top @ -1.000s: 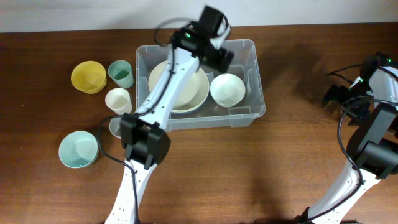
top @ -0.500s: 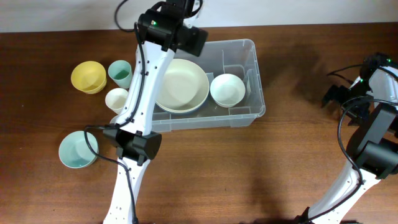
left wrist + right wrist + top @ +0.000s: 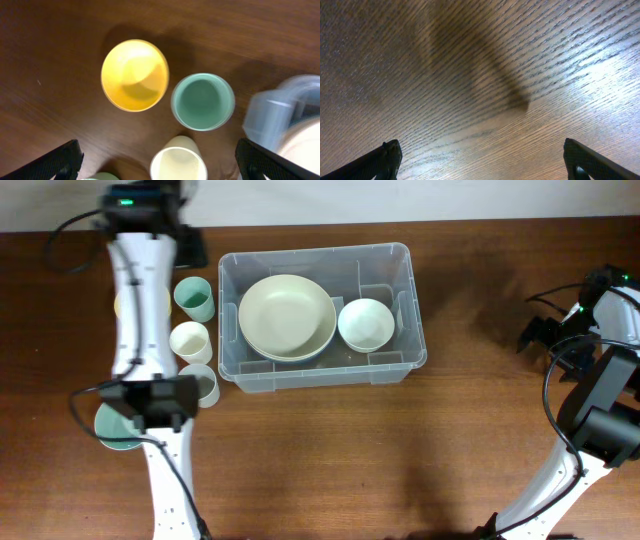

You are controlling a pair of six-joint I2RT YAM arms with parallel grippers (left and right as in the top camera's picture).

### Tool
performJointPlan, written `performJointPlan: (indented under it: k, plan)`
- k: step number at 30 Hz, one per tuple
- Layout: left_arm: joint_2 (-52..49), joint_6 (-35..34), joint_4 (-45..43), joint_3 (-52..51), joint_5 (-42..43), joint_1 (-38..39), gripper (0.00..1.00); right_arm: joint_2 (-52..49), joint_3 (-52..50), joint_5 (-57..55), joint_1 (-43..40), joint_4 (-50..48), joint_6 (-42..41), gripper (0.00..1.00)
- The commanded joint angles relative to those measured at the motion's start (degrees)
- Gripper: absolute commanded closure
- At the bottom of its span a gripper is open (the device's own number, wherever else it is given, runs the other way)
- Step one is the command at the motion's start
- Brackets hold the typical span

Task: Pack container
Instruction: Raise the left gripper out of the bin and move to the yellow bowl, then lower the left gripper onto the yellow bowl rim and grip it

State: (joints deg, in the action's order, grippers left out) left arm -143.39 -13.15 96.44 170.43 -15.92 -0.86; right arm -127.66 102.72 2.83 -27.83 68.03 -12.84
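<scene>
Left gripper [image 3: 161,162] spread wide and empty above the yellow cup [image 3: 134,75] and teal cup [image 3: 202,101] beside the container [image 3: 320,375], right gripper [image 3: 481,161] also wide, empty, over the table [image 3: 470,75].

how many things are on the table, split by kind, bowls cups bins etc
bowls: 4 (cream bowl, white bowl, yellow bowl, pale blue bowl)
cups: 3 (teal cup, cream cup, pale cup)
container: 1
total: 8
</scene>
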Motion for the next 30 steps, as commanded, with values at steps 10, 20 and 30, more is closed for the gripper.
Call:
performJointPlan:
  k: [10,20,30]
  plan:
    - [-0.07,-2.29,-0.48,-6.58,12.07,-12.63,0.0,0.96,-0.2,-0.09,-0.37,-0.04,0.42,0.01]
    - [-0.07,-4.26,-9.18,-20.55,12.07,-13.57,0.0,0.96,-0.2,-0.09,-0.37,-0.04,0.39,0.01]
    - [-0.07,-11.74,-14.75,-25.14,10.8,-16.33,0.0,0.96,-0.2,-0.09,-0.37,-0.04,0.42,0.01]
